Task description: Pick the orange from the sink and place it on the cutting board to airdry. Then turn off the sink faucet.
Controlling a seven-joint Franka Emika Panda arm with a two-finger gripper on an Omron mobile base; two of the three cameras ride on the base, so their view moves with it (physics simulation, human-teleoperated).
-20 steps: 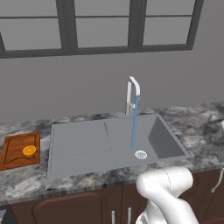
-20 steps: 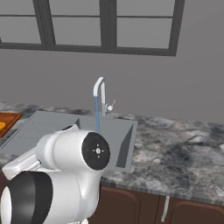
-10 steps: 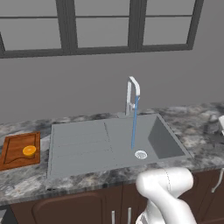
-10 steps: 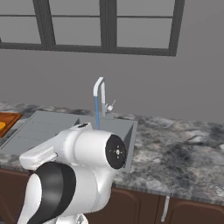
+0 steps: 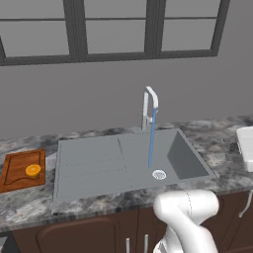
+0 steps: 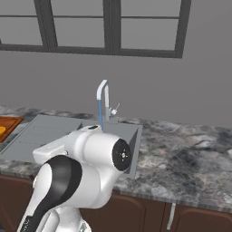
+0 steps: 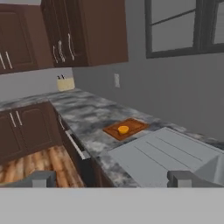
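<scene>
The orange rests on the reddish-brown cutting board, on the counter left of the grey sink. A blue stream of water runs from the arched faucet down toward the round drain. The right base view has the faucet with its small side lever sticking out to the right. In the hand view my gripper is open and empty, over the counter, with the orange, the board and the sink ahead of it.
My white gripper is over the counter right of the sink. Dark wood cabinets run along the left in the hand view, with a knife block on the far counter. My arm's white elbow hides part of the basin.
In the right base view my arm's elbow has swung further right and turned. The orange, the board and the running water are as before.
</scene>
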